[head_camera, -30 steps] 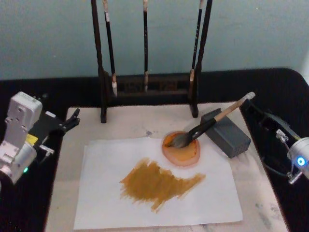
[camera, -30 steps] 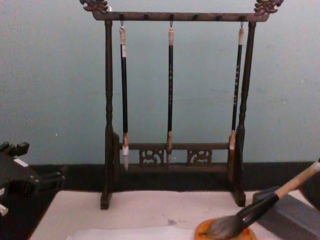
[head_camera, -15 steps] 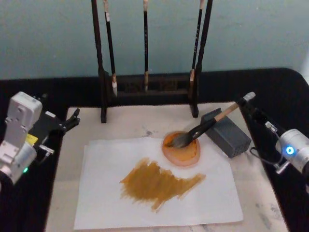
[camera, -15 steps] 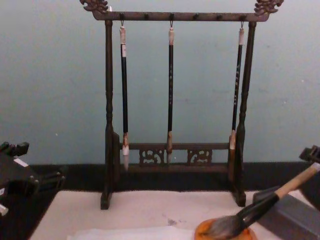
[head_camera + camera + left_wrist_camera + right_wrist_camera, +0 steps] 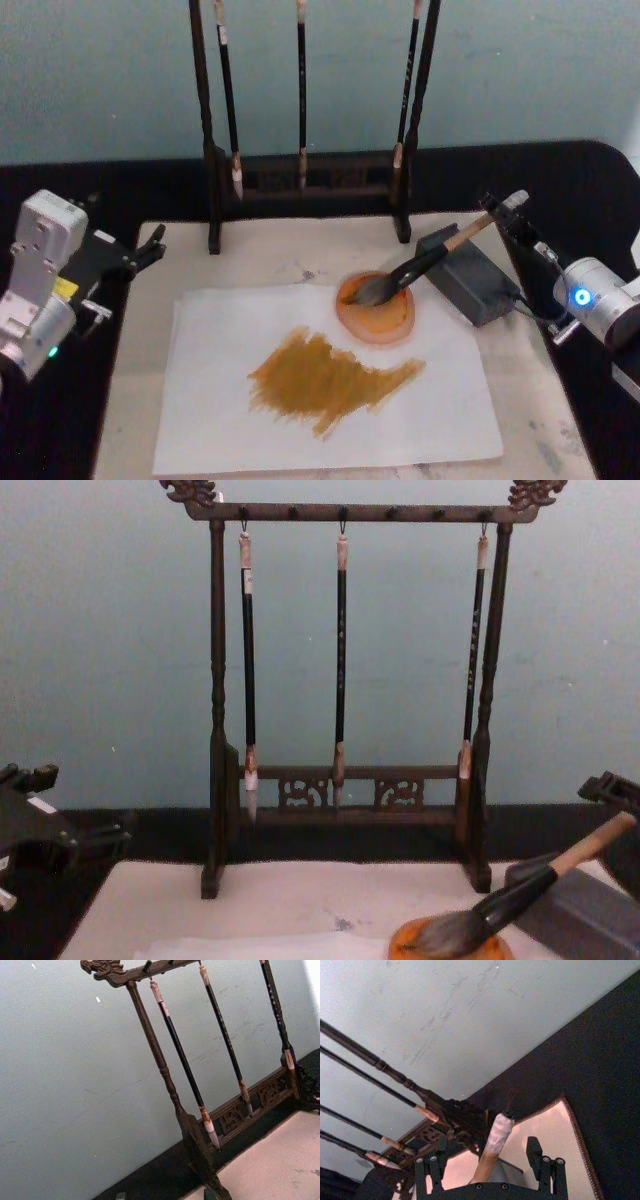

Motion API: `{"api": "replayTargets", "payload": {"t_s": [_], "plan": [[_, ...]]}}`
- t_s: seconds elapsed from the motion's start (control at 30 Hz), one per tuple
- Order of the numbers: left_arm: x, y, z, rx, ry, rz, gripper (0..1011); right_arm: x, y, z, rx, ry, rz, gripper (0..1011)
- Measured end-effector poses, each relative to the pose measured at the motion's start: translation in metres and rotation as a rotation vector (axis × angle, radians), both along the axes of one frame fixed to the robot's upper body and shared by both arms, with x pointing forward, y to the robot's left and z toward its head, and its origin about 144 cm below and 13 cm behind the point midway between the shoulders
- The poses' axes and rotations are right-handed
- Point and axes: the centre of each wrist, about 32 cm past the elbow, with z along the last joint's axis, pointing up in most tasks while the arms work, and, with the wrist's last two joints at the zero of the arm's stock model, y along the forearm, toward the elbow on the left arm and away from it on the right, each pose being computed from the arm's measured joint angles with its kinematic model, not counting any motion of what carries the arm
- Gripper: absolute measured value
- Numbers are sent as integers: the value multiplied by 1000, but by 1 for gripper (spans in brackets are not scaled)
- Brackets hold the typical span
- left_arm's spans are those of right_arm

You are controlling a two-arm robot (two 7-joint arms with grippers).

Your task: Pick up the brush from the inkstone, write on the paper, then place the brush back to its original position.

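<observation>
1. Head view: the brush is lying in its resting place. Its tuft is sitting in the orange dish and its handle is leaning across the grey block, with the pale end pointing out to the robot's right.
2. The right gripper is hanging at that pale end. In the right wrist view its fingers are standing spread, one on each side of the handle tip with a gap on both sides, so they are gripping nothing.
3. The paper is lying flat on the cream mat just in front of the dish, and it is already carrying a broad ochre patch.
4. Judging from this, the step in hand is the grasp on the handle for the pick-up. Though the sheet is already marked, it is not the letting go after the brush was set back.
5. The next move is calling for the fingers to close squarely on the thin handle end. A lift along the handle's slant would then keep the tuft from dragging the dish.
6. The right arm is reaching in low from the right edge of the tabletop, its wrist at a steep angle across the handle.
7. The left gripper is sitting parked at the mat's left edge, well apart from the brush.
</observation>
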Motion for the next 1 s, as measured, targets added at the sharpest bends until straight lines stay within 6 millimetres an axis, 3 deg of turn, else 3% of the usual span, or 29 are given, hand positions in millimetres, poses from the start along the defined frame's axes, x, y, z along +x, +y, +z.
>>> {"api": "replayTargets", "payload": {"t_s": [0.27,1.0], "plan": [[0,0,0,0,0,0,1010,9,-4,-5,26,0,3,1000],[0,0,0,0,0,0,1010,7,0,-10,61,3,18,1000]]}}
